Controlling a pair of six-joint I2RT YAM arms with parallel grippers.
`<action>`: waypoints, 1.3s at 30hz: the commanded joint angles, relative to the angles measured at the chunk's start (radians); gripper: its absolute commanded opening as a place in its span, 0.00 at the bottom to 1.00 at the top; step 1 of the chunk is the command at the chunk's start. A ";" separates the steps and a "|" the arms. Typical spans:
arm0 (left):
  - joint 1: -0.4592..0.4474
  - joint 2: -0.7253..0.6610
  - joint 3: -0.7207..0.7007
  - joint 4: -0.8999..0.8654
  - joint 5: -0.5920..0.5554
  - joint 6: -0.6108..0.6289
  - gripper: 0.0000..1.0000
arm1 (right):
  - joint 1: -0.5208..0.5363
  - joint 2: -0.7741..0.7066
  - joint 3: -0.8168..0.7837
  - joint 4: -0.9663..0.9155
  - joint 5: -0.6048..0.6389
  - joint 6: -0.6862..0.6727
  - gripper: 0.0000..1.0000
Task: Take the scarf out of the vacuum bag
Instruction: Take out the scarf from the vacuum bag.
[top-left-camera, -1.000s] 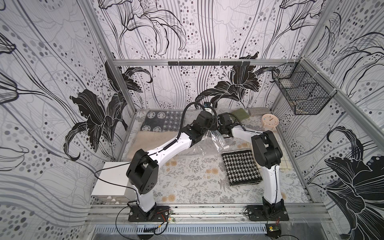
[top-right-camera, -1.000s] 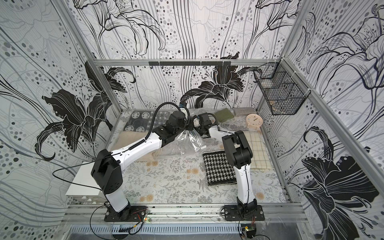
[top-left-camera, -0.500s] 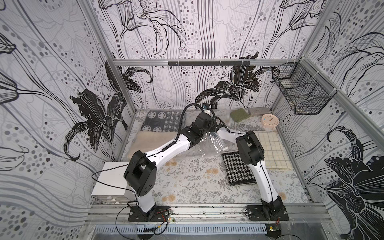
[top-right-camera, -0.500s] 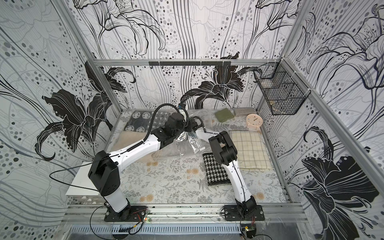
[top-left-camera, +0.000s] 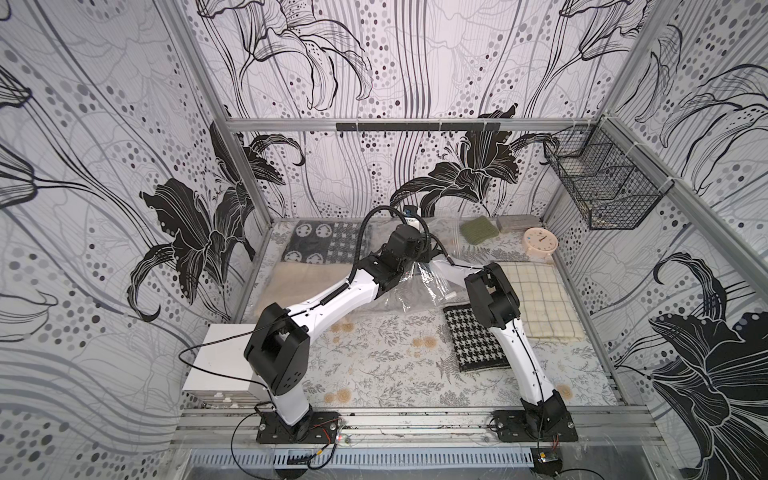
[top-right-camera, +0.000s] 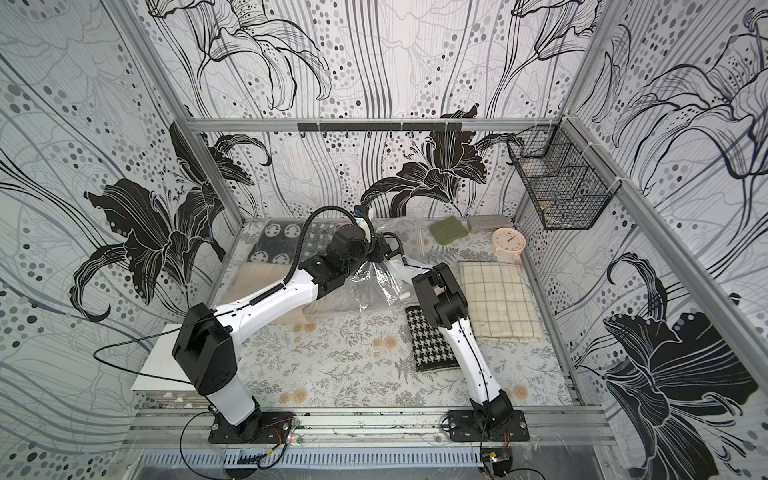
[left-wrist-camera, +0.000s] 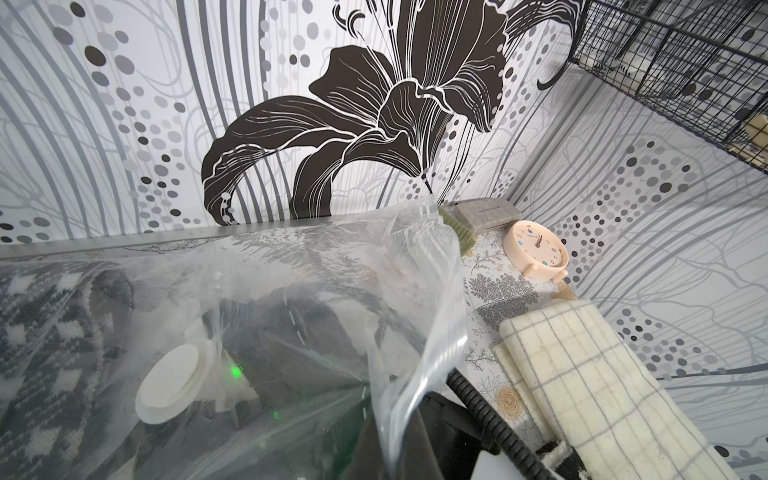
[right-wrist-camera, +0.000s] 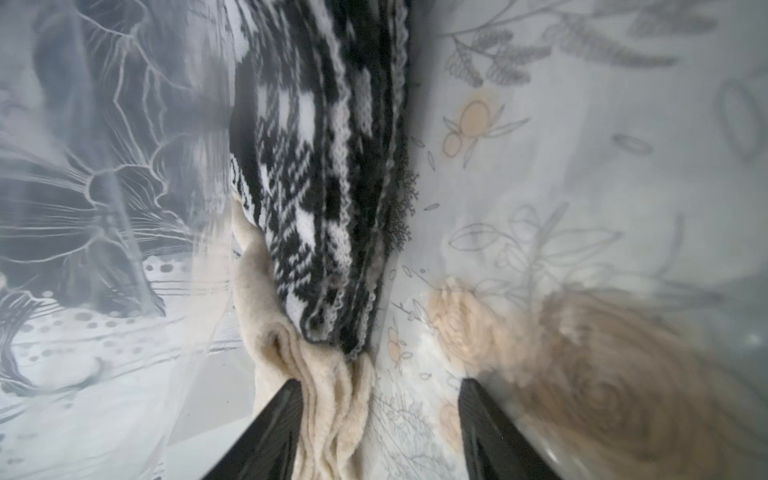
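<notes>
Both arms out over the far middle of the table cover (top-left-camera: 374, 365). The vacuum bag (top-left-camera: 428, 286) is there, crumpled and partly hoisted, between the black-and-white knit (top-left-camera: 328, 245) on my left and the cream checked cloth (top-left-camera: 536, 299) on my right. Left gripper: fingers hidden behind my wrist in both top views but showing at the bottom of my left wrist view. It is clenched tight. The bag's ribbed zip edge (left-wrist-camera: 419, 324) rises right in front of that camera, so I note the grip as being on the bag's mouth. The round white valve disc (left-wrist-camera: 174, 382) sits on the plastic wall facing that camera, and a dark shape shows through the film behind it. The right arm (top-left-camera: 453, 272) runs under the raised plastic. Right gripper (right-wrist-camera: 382, 419): fingers (right-wrist-camera: 270, 432) spread apart with nothing pinched that I can make out, and the whole view is hazy through film. Ahead of them lie the knit and the cream fleece (right-wrist-camera: 291, 340); I cannot tell whether the fleece touches a finger. A brown, blurred flower printed on the table cover is close beside them. Scarf (top-right-camera: 332, 301): grey-brown cloth seen through the plastic, inside the bag and under my left forearm. The houndstooth cloth (top-left-camera: 473, 340) lies flat outside the bag, just beside my right elbow.
</notes>
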 joint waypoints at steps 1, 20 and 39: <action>-0.009 -0.056 -0.003 0.080 0.039 -0.008 0.00 | 0.018 0.048 0.043 0.026 0.029 0.041 0.62; -0.022 -0.059 0.027 0.051 0.063 -0.016 0.00 | 0.048 0.183 0.282 -0.063 0.164 0.052 0.63; -0.035 -0.036 0.027 0.037 0.067 -0.021 0.00 | 0.083 0.324 0.481 -0.101 0.144 0.067 0.61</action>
